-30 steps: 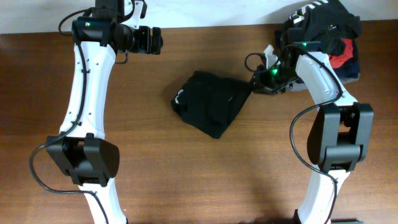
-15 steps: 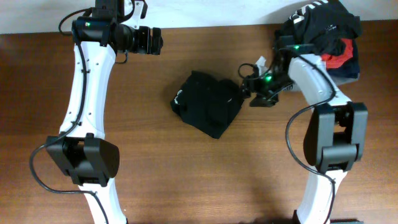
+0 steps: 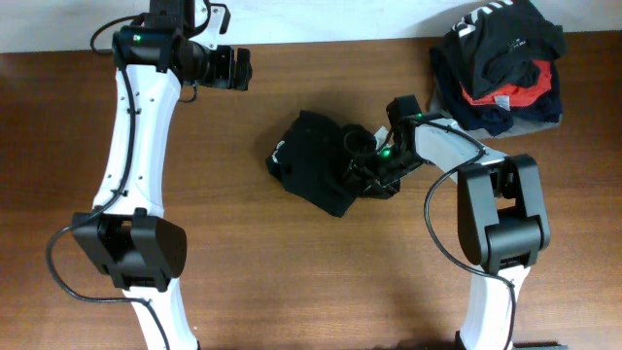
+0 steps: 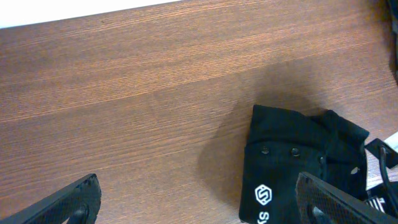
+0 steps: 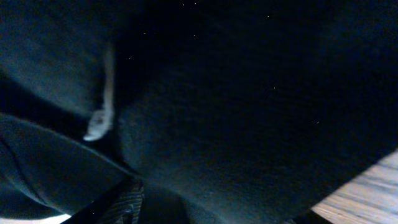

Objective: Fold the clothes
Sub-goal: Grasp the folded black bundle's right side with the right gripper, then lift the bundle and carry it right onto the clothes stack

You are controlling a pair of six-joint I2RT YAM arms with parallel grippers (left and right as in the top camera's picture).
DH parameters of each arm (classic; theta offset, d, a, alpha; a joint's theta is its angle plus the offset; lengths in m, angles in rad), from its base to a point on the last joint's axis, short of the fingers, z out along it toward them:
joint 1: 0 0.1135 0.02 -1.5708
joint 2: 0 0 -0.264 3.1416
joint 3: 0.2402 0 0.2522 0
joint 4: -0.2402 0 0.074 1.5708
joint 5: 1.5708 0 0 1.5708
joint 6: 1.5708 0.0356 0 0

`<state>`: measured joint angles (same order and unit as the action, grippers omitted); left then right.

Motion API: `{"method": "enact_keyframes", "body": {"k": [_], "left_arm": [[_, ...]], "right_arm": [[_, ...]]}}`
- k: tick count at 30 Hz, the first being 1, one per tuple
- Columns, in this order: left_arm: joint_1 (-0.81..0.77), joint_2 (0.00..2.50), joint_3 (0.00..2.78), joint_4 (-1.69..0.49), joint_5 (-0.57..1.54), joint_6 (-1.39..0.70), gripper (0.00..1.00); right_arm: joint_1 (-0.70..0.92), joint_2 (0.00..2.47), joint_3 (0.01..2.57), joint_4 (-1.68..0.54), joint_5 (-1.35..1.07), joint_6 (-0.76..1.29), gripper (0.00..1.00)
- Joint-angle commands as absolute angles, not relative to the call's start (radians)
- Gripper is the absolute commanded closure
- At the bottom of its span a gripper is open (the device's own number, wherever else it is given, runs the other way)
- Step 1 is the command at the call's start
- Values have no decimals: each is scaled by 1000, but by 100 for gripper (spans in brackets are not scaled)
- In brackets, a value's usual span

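A black garment (image 3: 316, 160) lies bunched and partly folded in the middle of the wooden table; it carries a white logo. In the left wrist view the garment (image 4: 292, 162) is at the lower right. My right gripper (image 3: 370, 167) is low on the garment's right edge, and dark cloth (image 5: 249, 112) fills its wrist view and sits between its fingers (image 5: 211, 211). My left gripper (image 3: 243, 68) is open and empty, high at the far left, away from the garment; its fingers (image 4: 196, 190) frame bare table.
A pile of dark, red and grey clothes (image 3: 501, 58) sits at the far right corner. The brown table (image 3: 243, 262) stretches to the front. The arm bases stand at the front left and front right.
My right gripper has moved left and forward from beside the clothes pile onto the garment's right edge, bringing that edge inward. The left arm has not moved.
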<state>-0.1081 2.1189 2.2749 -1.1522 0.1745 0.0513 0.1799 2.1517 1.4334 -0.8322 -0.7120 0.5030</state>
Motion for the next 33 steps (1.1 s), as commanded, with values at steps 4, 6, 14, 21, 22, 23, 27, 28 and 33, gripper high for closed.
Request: {"method": "enact_keyframes", "body": {"k": [4,6,14,21,22,23,27,28,33], "left_arm": [[-109,2128,2284,-1153,159,70,1],[-109,2128,2284,-1153,159,69,1],[-109,2128,2284,-1154,159,69,1],[-109,2128,2284,-1154,120,69,1],[-109,2128,2284,-1154,118,69,1],[-109,2128,2284,-1154,114,69,1],[-109,2128,2284,-1153,114,69,1],[-109,2128,2284,-1153,112,69,1],[-109,2128,2284,-1154,107,69,1]], "right_arm": [[199,2161,1406,-809,-654,556,44],[211,2161,1405,-785,-594,610,44],[274,2164,1404,-602,-524,646,96],[200,2111,1488,-662,-607,440,96],[184,2093,1517,-686,-611,413,96],[172,2077,1547,-710,-614,392,96],[133,2028,1707,-831,-609,307,96],[125,2020,1758,-865,-600,291,96],[86,2014,1988,-967,-571,284,96]]}}
